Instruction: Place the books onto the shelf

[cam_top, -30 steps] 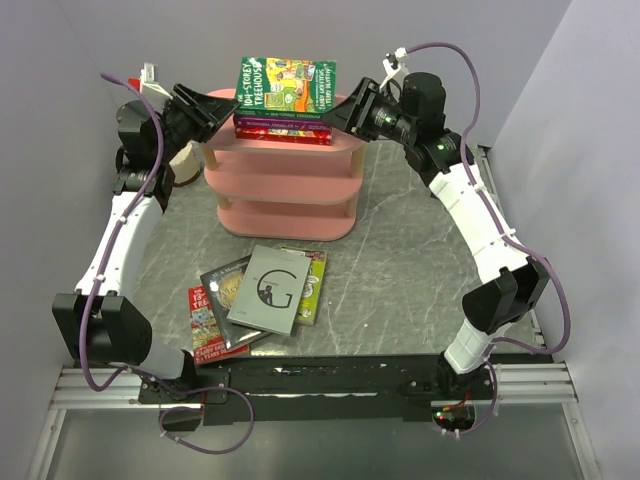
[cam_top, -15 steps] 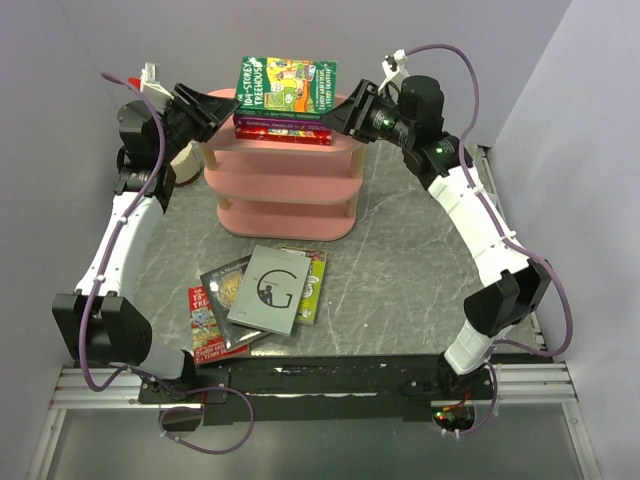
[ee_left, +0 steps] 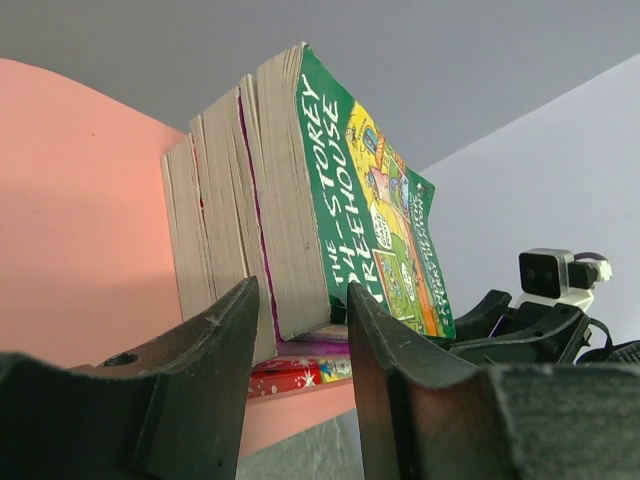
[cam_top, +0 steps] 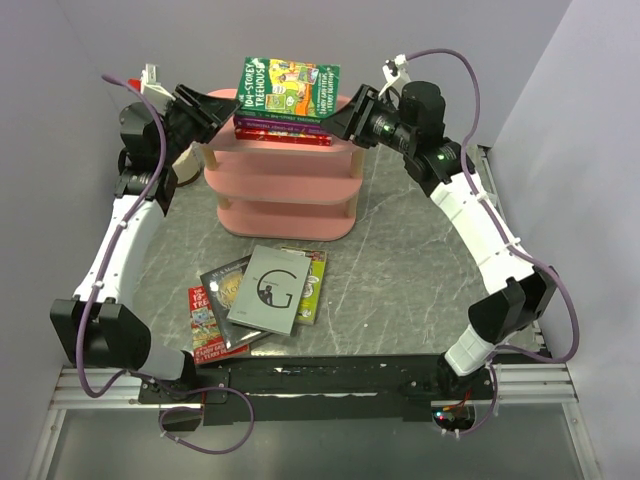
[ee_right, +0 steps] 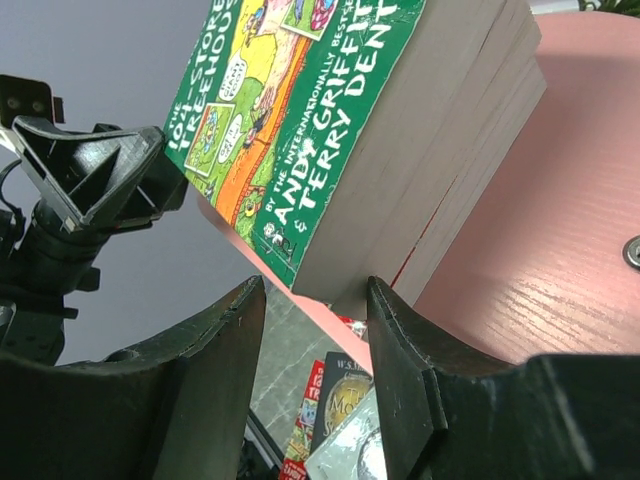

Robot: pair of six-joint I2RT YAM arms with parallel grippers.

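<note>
Top external: the pink shelf point(cam_top: 285, 195) is standing at the far middle of the surface point(cam_top: 420, 270). Three books are lying stacked on its top board: a green book point(cam_top: 290, 88) uppermost, then a purple book point(cam_top: 285, 125), then a red book point(cam_top: 285, 137). The left fingers point(cam_top: 226, 113) are reaching in at the stack's left end and the right fingers point(cam_top: 345, 120) at its right end. In front of the shelf, on the surface, a grey "G" book point(cam_top: 268, 288) is lying over a dark book point(cam_top: 222, 283), a lime-green book point(cam_top: 313, 285) and a red cartoon book point(cam_top: 205, 328).

Left wrist: the left fingers point(ee_left: 225, 340) are standing partly open, straddling the end of the green book point(ee_left: 370, 230) above the shelf board point(ee_left: 80, 220). I cannot tell whether they are clamping it.

Right wrist: the right fingers point(ee_right: 235, 320) are also standing partly open around the green book's point(ee_right: 300, 120) corner over the shelf top point(ee_right: 540, 200). Whether they are gripping cannot be told.
</note>
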